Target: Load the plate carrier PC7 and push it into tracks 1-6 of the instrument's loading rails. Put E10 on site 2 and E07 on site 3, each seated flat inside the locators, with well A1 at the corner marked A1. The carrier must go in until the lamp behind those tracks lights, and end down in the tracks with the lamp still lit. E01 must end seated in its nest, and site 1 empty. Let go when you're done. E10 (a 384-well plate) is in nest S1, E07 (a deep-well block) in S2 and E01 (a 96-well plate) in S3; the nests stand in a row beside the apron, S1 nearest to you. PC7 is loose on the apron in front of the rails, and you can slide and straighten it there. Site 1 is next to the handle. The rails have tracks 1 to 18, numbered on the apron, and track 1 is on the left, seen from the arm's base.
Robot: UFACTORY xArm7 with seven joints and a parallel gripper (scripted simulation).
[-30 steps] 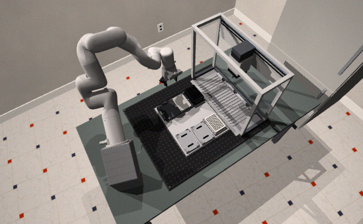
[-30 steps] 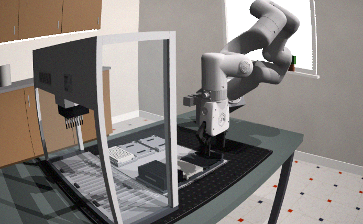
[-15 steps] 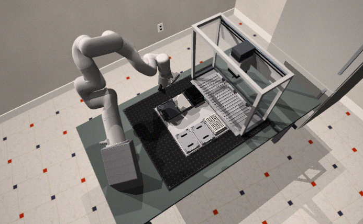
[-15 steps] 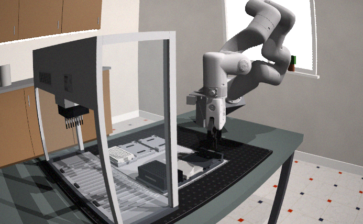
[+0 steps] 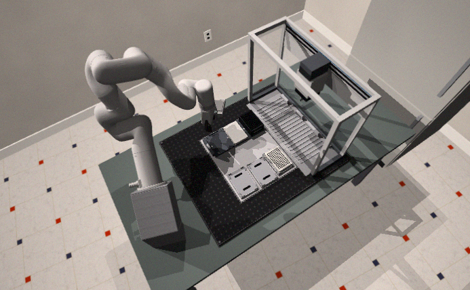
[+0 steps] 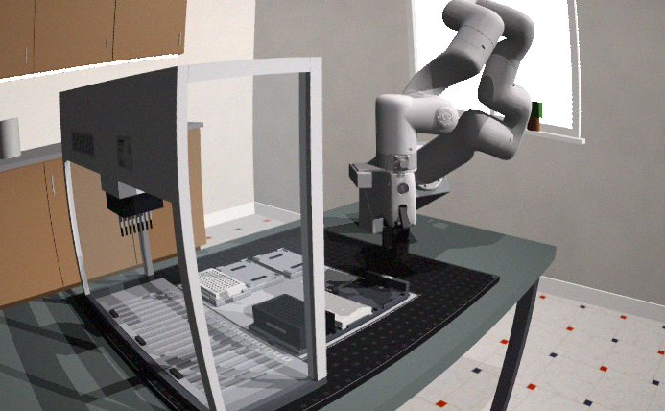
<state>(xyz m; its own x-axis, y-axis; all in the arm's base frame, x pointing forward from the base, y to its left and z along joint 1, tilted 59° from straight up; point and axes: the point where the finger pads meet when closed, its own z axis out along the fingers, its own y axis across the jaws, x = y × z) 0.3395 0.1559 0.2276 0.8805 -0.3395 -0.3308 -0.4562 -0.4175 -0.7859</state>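
Grey carrier PC7 [image 5: 225, 138] lies lengthwise toward the rails [image 5: 289, 126]; tool [image 5: 207, 126] wide, holding nothing.

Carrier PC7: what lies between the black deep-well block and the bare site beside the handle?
One pale flat plate, shown most clearly in the top view.

The floor [image 5: 337, 259] is made of pale square tiles with small red and blue squares at the corners. The walls [image 5: 49, 53] are plain grey, with a white wall socket [image 5: 207, 35] low down. Brown wooden cupboards [image 6: 69, 25] hang high, and more stand under a grey counter [image 6: 18, 157]. A bright window [image 6: 554, 60] lets in light. The dark green desk [image 6: 503, 254] has thin dark legs.
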